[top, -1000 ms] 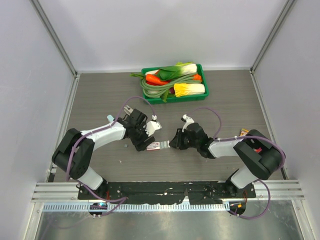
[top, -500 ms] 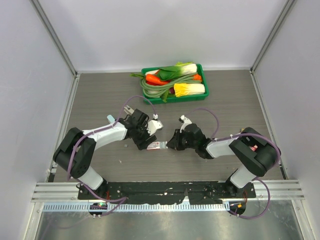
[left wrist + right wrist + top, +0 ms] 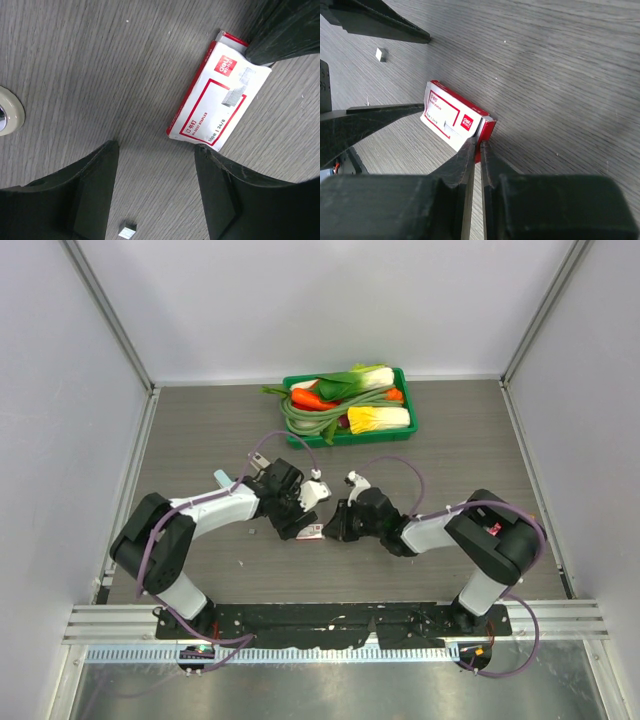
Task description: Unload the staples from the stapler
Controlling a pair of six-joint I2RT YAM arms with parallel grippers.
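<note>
This is a robot test cell in a lab. A grey wood-grain table [image 3: 480, 455] is boxed in by plain white panels [image 3: 330, 300] on metal frame posts [image 3: 110, 315]. Two robot arms [image 3: 215, 508] trailing purple cables [image 3: 402, 459] are bolted to a black base plate [image 3: 330, 618] by an aluminium rail [image 3: 110, 625]. A green tray [image 3: 409, 402] of vegetables [image 3: 378, 419] (glossy and toy-like) sits at the far edge.

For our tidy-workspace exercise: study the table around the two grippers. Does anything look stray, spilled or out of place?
Yes: a small grey staple piece lies loose on the table, well apart from the white-and-red staple box and close to the open left gripper. It looks like a stray bit.
</note>
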